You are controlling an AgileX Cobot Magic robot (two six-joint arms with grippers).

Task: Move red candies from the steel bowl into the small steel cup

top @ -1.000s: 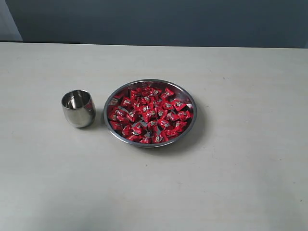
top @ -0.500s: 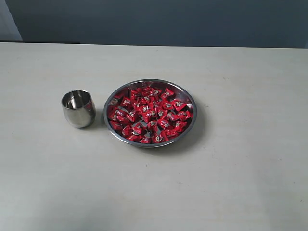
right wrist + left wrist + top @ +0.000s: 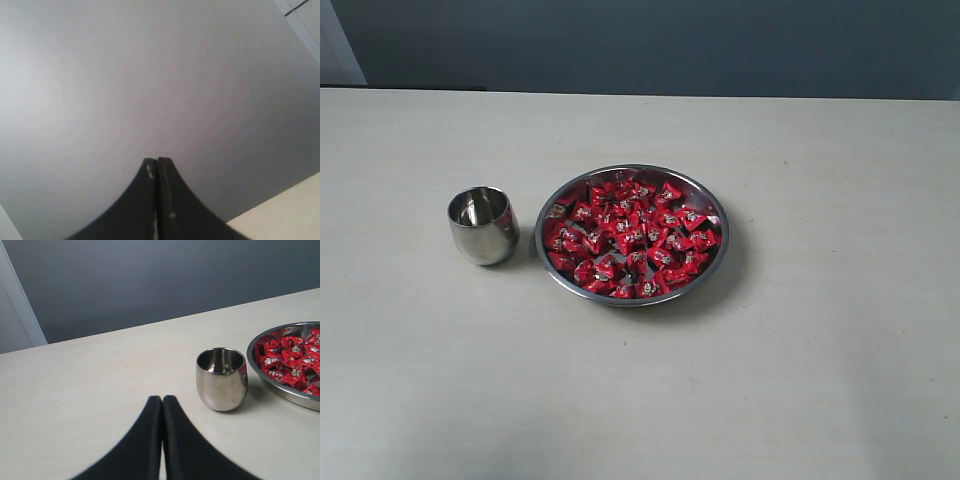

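- Both of my grippers are closed. On the left gripper (image 3: 161,403) the two black fingers meet tip to tip, with only a hairline seam between them.
- On my right gripper (image 3: 157,164) the dark fingers are likewise pressed together. It points at a plain grey wall (image 3: 150,75), and a pale corner of the table shows at the edge of that wrist view.
- Neither pair of fingers is clamped on anything.
- My left gripper is held well above the pale table (image 3: 820,380), apart from the small steel cup (image 3: 483,226), which stands upright just ahead of the fingertips.
- The steel bowl (image 3: 632,300) rests flat near the middle of the table.
- The red candies (image 3: 630,238) lie in the bowl in a loose, shallow heap. They cover most of its flat bottom, and bare steel shows along the far rim and at the left edge.
- The cup stands just left of the bowl, with a narrow strip of table between them, so the two do not touch.
- Inside the cup I see only shiny steel. In my left wrist view its rounded side mirrors some red from the candies next to it.
- All the candies I can see are inside the bowl's rim.
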